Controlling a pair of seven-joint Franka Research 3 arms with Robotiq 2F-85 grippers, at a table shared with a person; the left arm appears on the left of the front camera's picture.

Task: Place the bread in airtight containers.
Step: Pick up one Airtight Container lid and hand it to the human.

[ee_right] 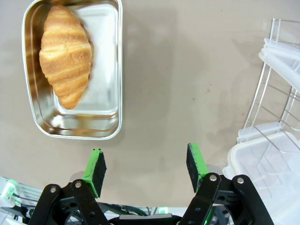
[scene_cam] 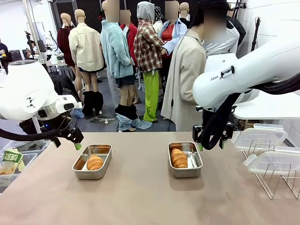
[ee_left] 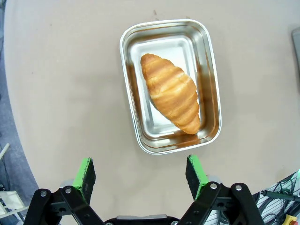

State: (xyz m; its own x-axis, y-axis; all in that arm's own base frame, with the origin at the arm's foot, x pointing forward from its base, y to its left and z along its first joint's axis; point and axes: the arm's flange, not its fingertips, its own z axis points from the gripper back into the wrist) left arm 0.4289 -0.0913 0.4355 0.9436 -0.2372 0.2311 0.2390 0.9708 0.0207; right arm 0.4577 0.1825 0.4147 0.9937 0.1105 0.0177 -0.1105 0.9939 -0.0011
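Note:
Two steel airtight containers sit open on the tan table, each with one golden-brown bread roll inside. The left container holds bread; from the left wrist the same container and bread lie just ahead of the fingers. The right container holds bread, which the right wrist view shows as container and bread at upper left. My left gripper hovers open above the table, left of its container. Beside the other container's right side, my right gripper is open and holds nothing.
A wire rack at the right table edge carries clear plastic lids, which the right wrist view shows as lids close by the right finger. A person in a beige coat stands at the far side. Bare table lies between the containers.

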